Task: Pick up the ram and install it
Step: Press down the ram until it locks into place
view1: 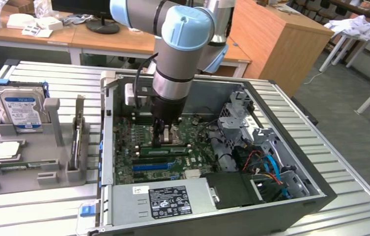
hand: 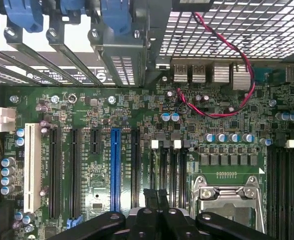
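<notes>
The long, thin green circuit-board ram [view1: 171,147] was seen along a motherboard memory slot, directly beneath the black end effector [view1: 163,139], whose fingers were pressed together, seemingly upon it.

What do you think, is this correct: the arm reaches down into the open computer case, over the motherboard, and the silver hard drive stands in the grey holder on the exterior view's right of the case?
Not quite. The silver hard drive stands in the grey holder on the exterior view's left of the computer case, not its right, as the exterior view shows. The arm does reach down into the open case, over the motherboard.
</notes>
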